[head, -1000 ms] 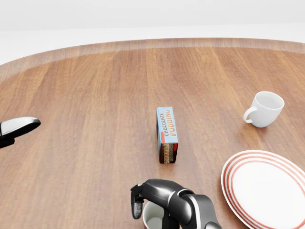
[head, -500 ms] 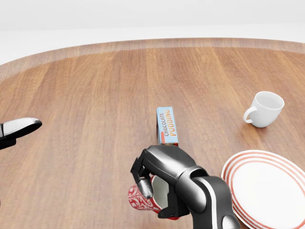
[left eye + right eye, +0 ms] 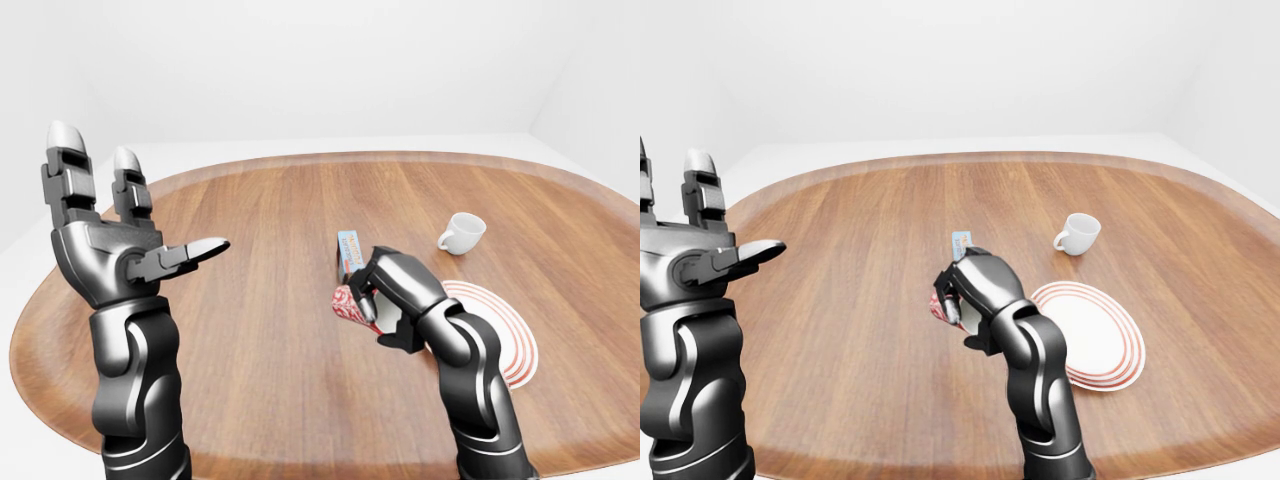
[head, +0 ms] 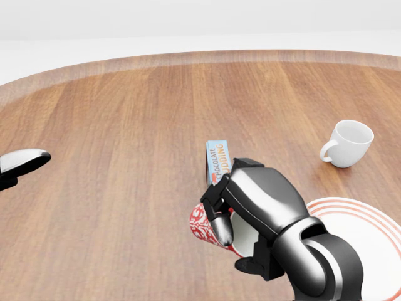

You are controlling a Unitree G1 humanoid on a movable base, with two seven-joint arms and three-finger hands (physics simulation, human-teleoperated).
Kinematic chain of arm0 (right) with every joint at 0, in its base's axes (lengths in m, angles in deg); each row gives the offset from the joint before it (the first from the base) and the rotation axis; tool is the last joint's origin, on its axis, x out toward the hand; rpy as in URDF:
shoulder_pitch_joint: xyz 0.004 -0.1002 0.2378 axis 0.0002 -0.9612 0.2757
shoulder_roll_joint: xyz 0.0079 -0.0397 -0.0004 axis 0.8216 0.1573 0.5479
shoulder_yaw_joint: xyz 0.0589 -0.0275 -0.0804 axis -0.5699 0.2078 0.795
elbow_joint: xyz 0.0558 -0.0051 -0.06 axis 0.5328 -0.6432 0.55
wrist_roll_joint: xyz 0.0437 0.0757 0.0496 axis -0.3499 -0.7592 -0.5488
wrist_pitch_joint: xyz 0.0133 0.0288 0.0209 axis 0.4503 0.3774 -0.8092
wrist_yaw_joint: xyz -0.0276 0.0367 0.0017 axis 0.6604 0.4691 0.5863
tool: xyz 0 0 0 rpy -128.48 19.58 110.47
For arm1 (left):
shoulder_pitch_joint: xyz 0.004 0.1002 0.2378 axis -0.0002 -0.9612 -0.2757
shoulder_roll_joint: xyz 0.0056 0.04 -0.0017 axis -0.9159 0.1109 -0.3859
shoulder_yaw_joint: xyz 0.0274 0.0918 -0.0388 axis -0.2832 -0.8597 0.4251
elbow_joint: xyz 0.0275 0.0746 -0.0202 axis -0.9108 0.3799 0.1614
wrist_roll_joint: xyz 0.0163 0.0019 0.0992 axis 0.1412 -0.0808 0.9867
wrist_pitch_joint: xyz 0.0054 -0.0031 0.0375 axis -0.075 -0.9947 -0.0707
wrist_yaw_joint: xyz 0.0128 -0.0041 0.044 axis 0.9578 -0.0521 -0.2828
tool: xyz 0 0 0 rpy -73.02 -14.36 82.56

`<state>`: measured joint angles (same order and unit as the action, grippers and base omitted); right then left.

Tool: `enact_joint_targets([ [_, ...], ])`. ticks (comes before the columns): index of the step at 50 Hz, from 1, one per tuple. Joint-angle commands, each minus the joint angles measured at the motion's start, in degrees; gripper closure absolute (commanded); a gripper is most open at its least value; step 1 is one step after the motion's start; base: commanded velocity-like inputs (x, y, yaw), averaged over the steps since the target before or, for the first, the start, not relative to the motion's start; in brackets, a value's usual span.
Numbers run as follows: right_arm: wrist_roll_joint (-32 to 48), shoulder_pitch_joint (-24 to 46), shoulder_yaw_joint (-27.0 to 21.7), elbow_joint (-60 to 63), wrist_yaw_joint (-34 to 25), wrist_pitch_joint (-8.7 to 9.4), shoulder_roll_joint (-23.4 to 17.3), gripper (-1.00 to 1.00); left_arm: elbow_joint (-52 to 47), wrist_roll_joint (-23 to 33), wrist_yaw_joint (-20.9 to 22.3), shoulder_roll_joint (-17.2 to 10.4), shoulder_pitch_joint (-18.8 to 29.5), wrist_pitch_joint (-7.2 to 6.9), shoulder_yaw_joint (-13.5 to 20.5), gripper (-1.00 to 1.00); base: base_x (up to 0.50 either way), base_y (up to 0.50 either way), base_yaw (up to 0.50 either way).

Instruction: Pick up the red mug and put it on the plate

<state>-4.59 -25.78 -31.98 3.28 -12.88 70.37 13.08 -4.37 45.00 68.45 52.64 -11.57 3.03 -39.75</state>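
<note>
The red patterned mug [image 4: 202, 226] is tilted in my right hand [image 4: 229, 229], whose fingers close round it and hold it above the wooden table [image 4: 125, 125]. It hangs just left of the white plate with red rings [image 4: 374, 216], and my hand covers the plate's left edge in the head view. The eye views show the same grip [image 3: 368, 303]. My left hand [image 3: 140, 235] is open and empty, raised high at the left of the left-eye view; only a fingertip [image 4: 22, 161] shows at the left edge of the head view.
A blue chocolate pudding box [image 4: 217, 160] stands on its side just above my right hand in the head view. A white cup [image 4: 348, 143] sits at the right, above the plate. The table's rim [image 3: 60, 390] curves along the bottom left of the left-eye view.
My right hand has risen from the bottom edge of the head view with the red mug and moved up and right toward the plate. The left hand has barely moved.
</note>
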Motion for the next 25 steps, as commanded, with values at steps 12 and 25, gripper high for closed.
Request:
enact_joint_targets([
  [12,-2.5,-5.7,-15.7,11.1,0.0,0.00,-9.8,1.00,-0.3,-0.2,-0.2,-0.3,0.2,0.00,0.2,-0.94,0.00,0.00,0.00],
  [25,-5.4,-3.7,-22.2,11.2,0.0,0.00,-13.1,1.00,-0.4,0.3,0.0,0.0,0.0,0.00,0.1,-0.95,0.00,0.00,0.00],
])
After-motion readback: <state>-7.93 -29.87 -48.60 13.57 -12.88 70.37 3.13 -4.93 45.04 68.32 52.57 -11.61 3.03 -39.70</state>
